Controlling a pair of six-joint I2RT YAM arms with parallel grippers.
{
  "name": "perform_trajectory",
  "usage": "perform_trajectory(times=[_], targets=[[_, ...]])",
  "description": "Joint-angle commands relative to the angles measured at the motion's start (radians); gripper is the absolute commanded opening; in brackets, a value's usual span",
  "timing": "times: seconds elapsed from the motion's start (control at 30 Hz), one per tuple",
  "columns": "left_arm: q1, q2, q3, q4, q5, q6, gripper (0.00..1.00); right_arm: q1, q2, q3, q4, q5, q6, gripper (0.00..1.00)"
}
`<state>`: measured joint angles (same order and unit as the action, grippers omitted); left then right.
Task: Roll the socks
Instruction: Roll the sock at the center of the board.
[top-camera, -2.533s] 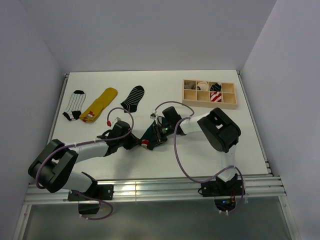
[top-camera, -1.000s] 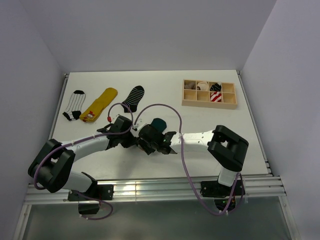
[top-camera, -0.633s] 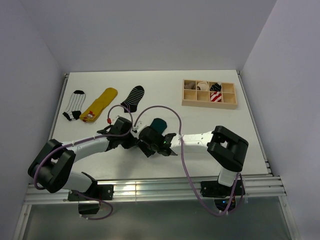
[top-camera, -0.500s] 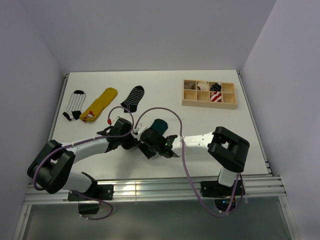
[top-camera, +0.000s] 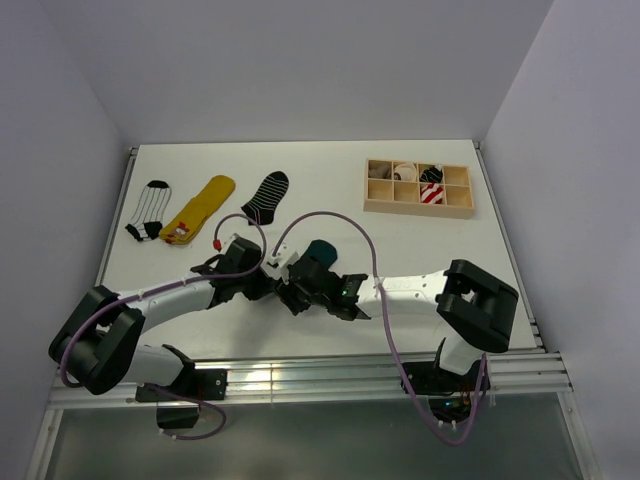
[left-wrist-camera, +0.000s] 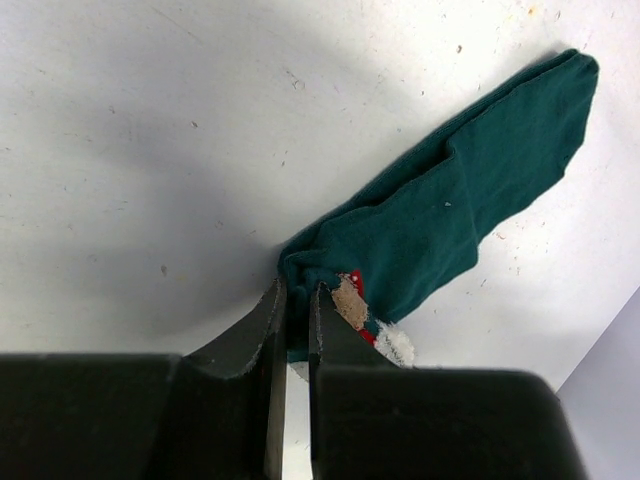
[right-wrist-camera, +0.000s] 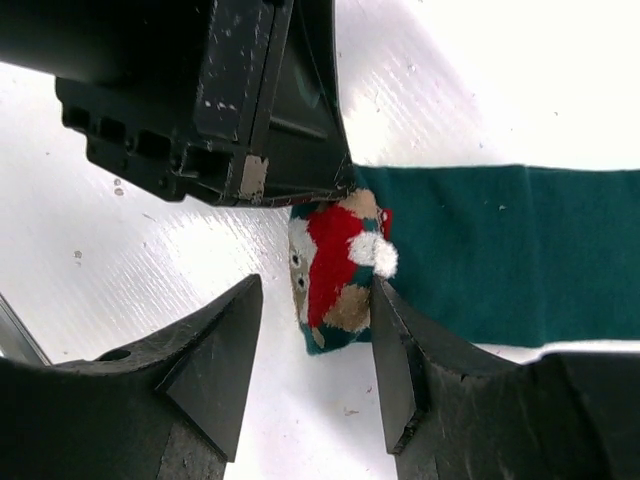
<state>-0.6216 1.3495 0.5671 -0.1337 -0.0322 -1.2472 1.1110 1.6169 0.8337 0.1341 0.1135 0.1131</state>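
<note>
Nearest to us, the left arm and the right arm reach in from their bases at the near edge of the table, and the two wrists meet just left of centre, low over the surface. The action is on the dark green sock, lying flat on the table between the arms. Its plain end stretches away from them, and in the overhead view it pokes out just beyond the right wrist. The left jaws are pressed together on the sock's near edge, clamped on the fabric right beside the figure. From the right wrist we see that end bunched into a small fold, with the red, white and tan figure facing up. The right jaws stand apart, straddling that fold. One finger is right against it and the other is off to the side on bare table, so there is no grip from the right. The tip of the left jaws sits just above the fold in that same view. Further back on the left, three more socks lie in a row: a white sock with black stripes, a yellow sock and a black sock with white stripes. Far right, a wooden box with compartments holds a red-and-white striped sock in one of its near compartments.
</note>
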Motion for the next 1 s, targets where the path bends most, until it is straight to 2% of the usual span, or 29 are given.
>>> perform_trajectory(times=[0.0, 0.13, 0.57, 0.67, 0.77, 0.87, 0.93, 0.97], targets=[[-0.006, -0.024, 0.0, 0.031, -0.011, -0.015, 0.03, -0.005, -0.038, 0.013, 0.05, 0.015, -0.023, 0.55], [-0.006, -0.026, 0.001, 0.036, -0.008, -0.015, 0.03, -0.005, -0.025, 0.019, 0.05, 0.037, -0.021, 0.55], [-0.006, -0.006, 0.019, 0.029, 0.0, -0.034, 0.03, 0.001, 0.069, 0.064, -0.033, -0.066, -0.035, 0.53], [-0.006, 0.005, 0.025, 0.023, 0.0, -0.038, 0.03, 0.003, 0.096, 0.074, -0.057, -0.035, -0.033, 0.47], [-0.006, 0.01, 0.025, 0.025, -0.002, -0.047, 0.03, 0.003, 0.109, 0.068, -0.06, -0.021, -0.023, 0.37], [-0.006, 0.005, 0.013, 0.025, -0.014, -0.064, 0.03, -0.007, 0.1, 0.058, -0.062, -0.04, -0.004, 0.07], [-0.004, -0.013, -0.007, 0.029, -0.021, -0.084, 0.03, -0.037, 0.094, 0.042, -0.054, -0.078, 0.016, 0.0], [-0.003, -0.021, -0.015, 0.029, -0.035, -0.092, 0.03, -0.052, 0.084, 0.039, -0.054, -0.134, 0.023, 0.0]])
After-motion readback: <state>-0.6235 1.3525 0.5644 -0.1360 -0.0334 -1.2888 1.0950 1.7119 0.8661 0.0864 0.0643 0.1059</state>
